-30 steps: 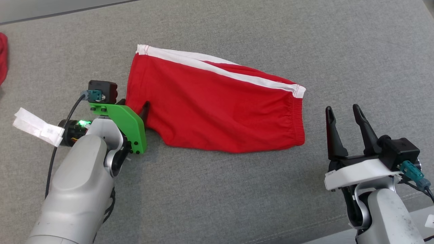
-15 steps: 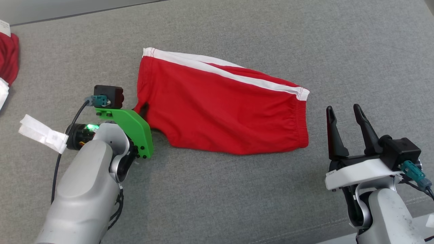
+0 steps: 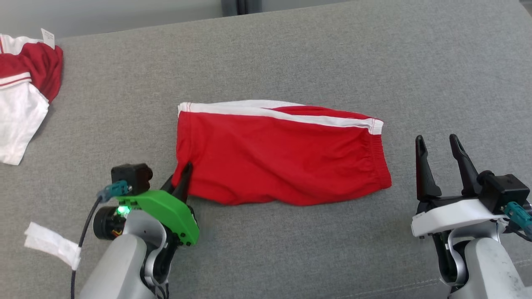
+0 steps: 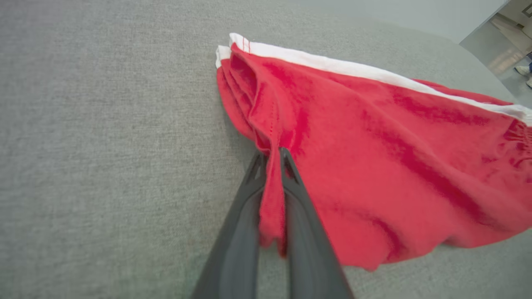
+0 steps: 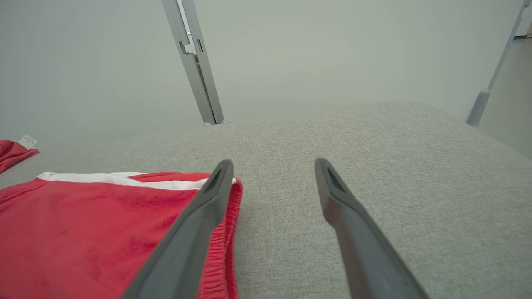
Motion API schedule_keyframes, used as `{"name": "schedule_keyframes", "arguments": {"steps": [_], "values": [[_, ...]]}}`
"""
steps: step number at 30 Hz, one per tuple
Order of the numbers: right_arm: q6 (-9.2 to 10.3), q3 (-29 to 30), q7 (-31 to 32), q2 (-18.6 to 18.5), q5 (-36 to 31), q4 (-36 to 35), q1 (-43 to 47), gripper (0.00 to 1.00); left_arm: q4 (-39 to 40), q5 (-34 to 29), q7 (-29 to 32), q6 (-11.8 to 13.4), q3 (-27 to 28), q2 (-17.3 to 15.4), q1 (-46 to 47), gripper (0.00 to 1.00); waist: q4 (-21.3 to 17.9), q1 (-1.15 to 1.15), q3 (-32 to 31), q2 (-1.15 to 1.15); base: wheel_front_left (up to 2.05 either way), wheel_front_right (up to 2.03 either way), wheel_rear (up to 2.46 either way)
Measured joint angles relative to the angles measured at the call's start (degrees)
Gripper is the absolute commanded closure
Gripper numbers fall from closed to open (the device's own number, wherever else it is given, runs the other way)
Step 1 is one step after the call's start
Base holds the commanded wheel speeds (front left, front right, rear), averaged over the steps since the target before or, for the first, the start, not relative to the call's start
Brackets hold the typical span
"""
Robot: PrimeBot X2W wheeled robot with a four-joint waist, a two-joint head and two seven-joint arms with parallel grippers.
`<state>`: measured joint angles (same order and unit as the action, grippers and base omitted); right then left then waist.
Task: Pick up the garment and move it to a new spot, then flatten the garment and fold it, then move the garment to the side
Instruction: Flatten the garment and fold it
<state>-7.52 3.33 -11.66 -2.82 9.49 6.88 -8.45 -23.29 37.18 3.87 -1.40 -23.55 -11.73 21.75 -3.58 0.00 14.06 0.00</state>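
Note:
Red shorts (image 3: 278, 158) with a white side stripe lie folded on the grey cushion, waistband toward the right. My left gripper (image 3: 183, 172) is shut on the shorts' lower left corner; in the left wrist view a fold of the red cloth (image 4: 374, 145) is pinched between the fingers of that gripper (image 4: 272, 160). My right gripper (image 3: 436, 143) stands open to the right of the waistband, apart from it. In the right wrist view the right gripper (image 5: 272, 166) is over bare cushion, with the elastic waistband of the shorts (image 5: 104, 232) behind the left finger.
Another red and white garment (image 3: 25, 95) lies bunched at the far left of the cushion (image 3: 291, 54); its edge (image 5: 12, 151) also shows in the right wrist view. A white paper tag (image 3: 52, 245) hangs off my left arm's cable. A metal post (image 5: 195, 62) stands behind the cushion.
The head camera has tilted up, bringing the far-left garment into view. My left gripper has pulled the shorts' left corner toward me, turning the shorts more level. The right gripper has stayed open.

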Motion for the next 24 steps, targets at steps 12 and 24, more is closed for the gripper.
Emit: {"name": "schedule_keyframes", "arguments": {"steps": [12, 24], "values": [[0.00, 0.3, 1.7, 0.0, -0.5, -1.6, 0.3, 0.00, 9.6, 2.1, -1.3, 4.7, -0.2, 1.7, -11.9, 1.00, 1.6, 0.00, -1.2, 0.00, 0.00, 0.00, 0.00], [0.00, 0.5, 2.2, 0.0, -0.7, -1.0, 1.2, 0.00, 11.8, -2.1, -10.0, 5.4, 0.9, 0.3, -11.7, 0.00, 1.8, 0.00, -3.0, 0.00, 0.00, 0.00, 0.00]]}}
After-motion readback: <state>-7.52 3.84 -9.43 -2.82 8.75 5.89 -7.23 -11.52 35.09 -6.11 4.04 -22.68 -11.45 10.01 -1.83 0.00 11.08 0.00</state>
